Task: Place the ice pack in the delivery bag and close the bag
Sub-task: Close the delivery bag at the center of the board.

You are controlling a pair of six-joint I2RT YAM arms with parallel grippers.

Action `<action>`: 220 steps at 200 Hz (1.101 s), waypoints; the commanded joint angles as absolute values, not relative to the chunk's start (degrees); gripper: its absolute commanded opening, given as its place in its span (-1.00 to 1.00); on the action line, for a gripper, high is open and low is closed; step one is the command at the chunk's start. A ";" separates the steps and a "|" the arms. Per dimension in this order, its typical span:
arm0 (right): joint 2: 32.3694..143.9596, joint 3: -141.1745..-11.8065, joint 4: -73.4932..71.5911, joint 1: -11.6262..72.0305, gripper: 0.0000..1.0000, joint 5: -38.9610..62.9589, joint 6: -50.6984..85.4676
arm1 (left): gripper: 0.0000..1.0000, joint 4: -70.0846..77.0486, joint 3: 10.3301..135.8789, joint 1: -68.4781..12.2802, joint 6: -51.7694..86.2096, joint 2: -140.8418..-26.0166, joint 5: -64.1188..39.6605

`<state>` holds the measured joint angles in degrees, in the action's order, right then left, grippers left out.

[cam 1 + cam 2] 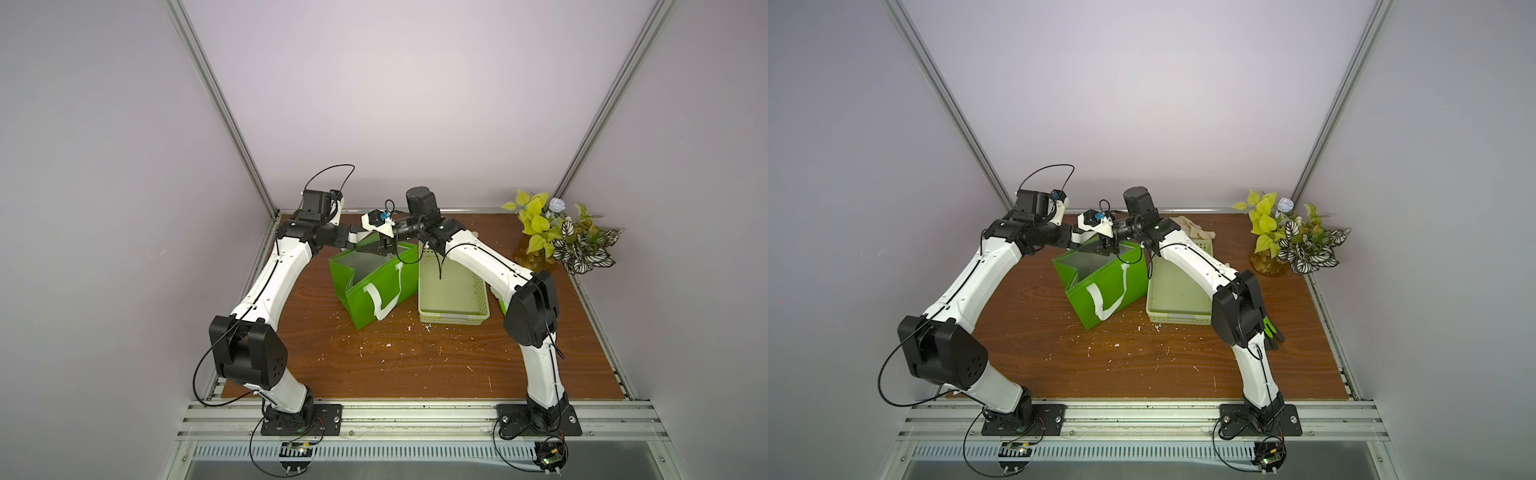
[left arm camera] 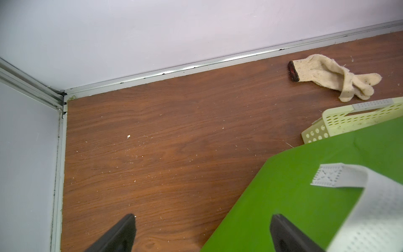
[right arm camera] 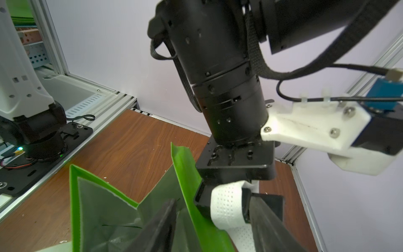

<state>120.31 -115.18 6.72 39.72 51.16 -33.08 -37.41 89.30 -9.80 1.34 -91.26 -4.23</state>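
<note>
The ice pack does not show in any view. The bright green delivery bag (image 1: 374,291) (image 1: 1100,291) stands open at the table's middle, showing its silver lining and white strap handles. Both grippers meet at its far rim. My left gripper (image 2: 203,216) is open wide, one finger over the wood and the other over the bag's outer green wall (image 2: 305,196). My right gripper (image 3: 213,200) is open, with one finger inside the bag and the other outside. The green rim (image 3: 187,170) and a white handle (image 3: 224,209) lie between them.
A pale green perforated basket (image 1: 453,316) sits right against the bag. A cream work glove (image 2: 327,76) lies by the back wall. A potted plant (image 1: 561,237) fills the back right corner. A green and black object (image 1: 1273,328) peeks from behind the right arm's elbow.
</note>
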 commanded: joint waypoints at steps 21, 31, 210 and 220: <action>117.53 -116.92 6.10 36.12 0.32 50.31 -29.31 | 0.97 -37.79 87.99 -10.14 2.41 -86.22 -6.57; 117.85 -117.95 4.73 34.33 0.30 51.39 -25.64 | 0.97 -37.79 87.81 -10.10 2.12 -85.56 -7.51; 130.82 -138.42 31.95 37.15 0.58 55.28 -44.51 | 0.97 -37.79 88.94 -10.02 4.05 -86.20 -8.66; 130.84 -138.51 31.57 37.22 0.58 55.75 -44.04 | 0.97 -37.79 88.95 -10.02 4.20 -86.22 -8.67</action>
<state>134.21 -136.97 29.47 36.71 54.28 -42.41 -37.54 87.90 -9.80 3.38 -85.89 -8.58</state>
